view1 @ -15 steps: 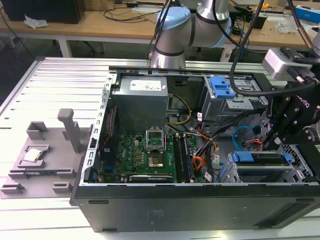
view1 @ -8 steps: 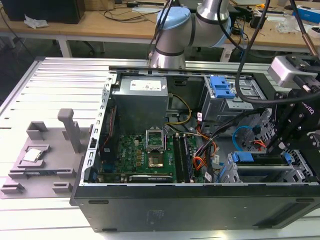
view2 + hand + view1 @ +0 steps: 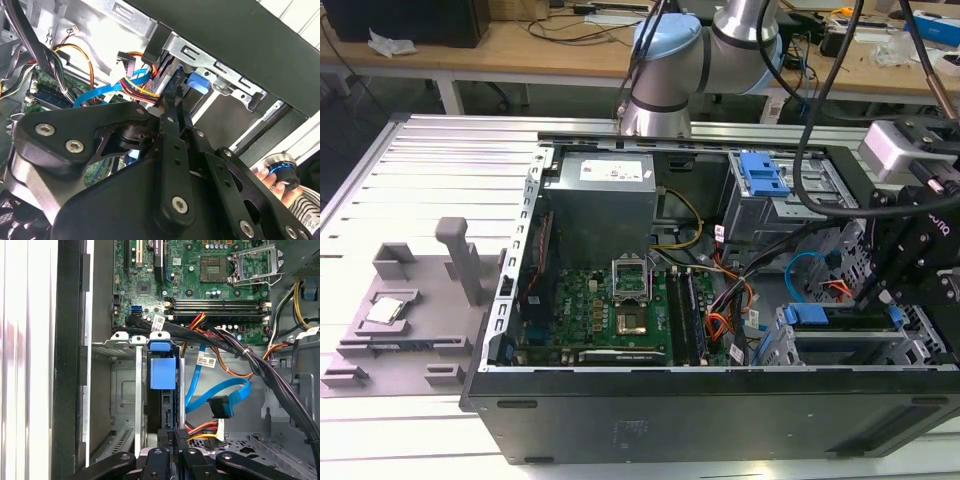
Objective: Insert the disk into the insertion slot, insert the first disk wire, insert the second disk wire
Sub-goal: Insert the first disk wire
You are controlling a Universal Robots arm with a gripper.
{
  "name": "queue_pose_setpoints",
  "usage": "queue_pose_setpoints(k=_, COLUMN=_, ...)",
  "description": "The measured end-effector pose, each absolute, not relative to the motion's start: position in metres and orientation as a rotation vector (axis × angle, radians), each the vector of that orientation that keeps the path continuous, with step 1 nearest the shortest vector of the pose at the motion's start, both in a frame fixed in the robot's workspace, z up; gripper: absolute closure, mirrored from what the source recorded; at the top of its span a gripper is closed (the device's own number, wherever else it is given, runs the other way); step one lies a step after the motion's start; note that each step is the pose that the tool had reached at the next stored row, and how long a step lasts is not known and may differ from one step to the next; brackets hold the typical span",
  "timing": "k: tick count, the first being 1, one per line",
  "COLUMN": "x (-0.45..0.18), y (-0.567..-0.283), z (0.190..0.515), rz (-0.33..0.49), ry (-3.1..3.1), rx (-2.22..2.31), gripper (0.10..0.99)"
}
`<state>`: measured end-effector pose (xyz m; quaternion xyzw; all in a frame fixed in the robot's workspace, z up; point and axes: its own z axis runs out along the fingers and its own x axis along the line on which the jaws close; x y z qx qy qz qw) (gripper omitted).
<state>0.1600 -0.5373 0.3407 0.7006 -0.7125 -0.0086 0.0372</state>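
Now, lower right in the exterior view, disk (image 3: 840, 322) sits in the insertion slot (image 3: 850, 350); in the first wrist view tool (image 3: 176, 440) looks clenched on the plug of the first disk wire (image 3: 204, 429) beside it; a skewed plug could jam.

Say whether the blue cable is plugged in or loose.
Loose: the second disk wire ends in a dark plug hanging free, apart from the disk.
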Motion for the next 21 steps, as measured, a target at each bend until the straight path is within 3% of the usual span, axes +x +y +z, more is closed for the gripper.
queue_pose_setpoints(k=8, x=0.161, y=-0.538, z=0.336, rz=-0.026, ry=-2.187, rx=2.151, gripper=0.922)
queue_pose_setpoints(k=10, x=0.161, y=-0.538, z=0.336, rz=-0.027, ry=-2.187, rx=2.151, gripper=0.91)
queue_pose_setpoints(k=11, x=0.161, y=-0.538, z=0.336, rz=-0.027, ry=-2.187, rx=2.151, gripper=0.847)
queue_pose_setpoints(k=14, x=0.161, y=-0.538, z=0.337, rz=-0.026, ry=-2.187, rx=2.15, gripper=0.847)
queue_pose_setpoints(k=21, x=0.161, y=-0.537, z=0.36, rz=-0.026, ry=-2.187, rx=2.15, gripper=0.847)
